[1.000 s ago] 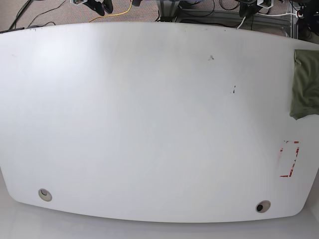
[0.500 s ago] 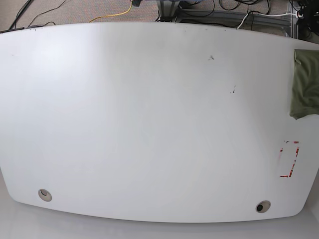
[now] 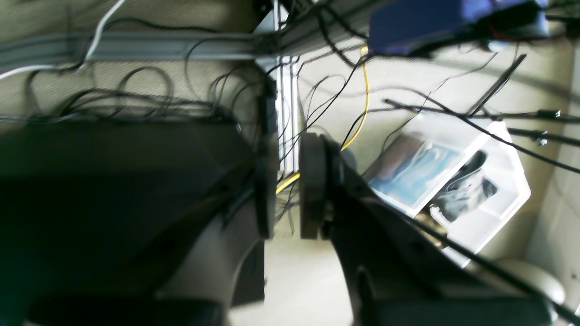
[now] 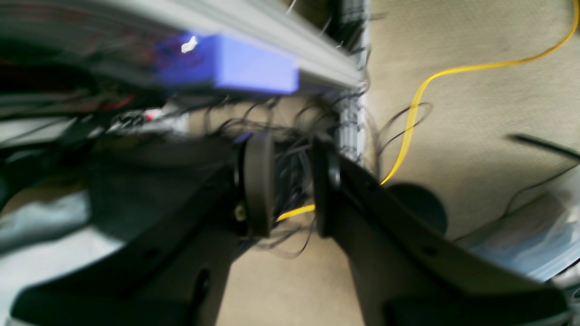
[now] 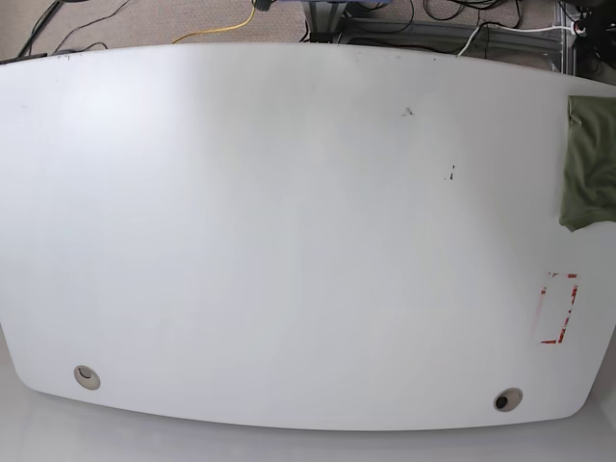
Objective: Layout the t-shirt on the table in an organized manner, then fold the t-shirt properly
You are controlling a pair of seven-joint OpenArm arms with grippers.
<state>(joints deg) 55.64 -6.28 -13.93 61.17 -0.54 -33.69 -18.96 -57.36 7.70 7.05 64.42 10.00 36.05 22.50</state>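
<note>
The t-shirt [image 5: 589, 164] is lying at the table's [image 5: 289, 241] far right edge, folded and set aside; the hands have withdrawn. Left gripper [image 3: 290, 199] and right gripper [image 4: 292, 183] are being held slightly parted, grasping nothing.

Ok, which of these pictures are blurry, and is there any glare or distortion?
Right wrist view: heavily smeared, the blue block soft. Left wrist view: milder blur, left side very dark. Base view: sharp, but the glossy white table bows at its edges, with soft sheen.

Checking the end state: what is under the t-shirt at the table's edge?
The t-shirt lies on the white table at the base view's right edge. Most of it runs out of frame, and whatever it covers is hidden.
</note>
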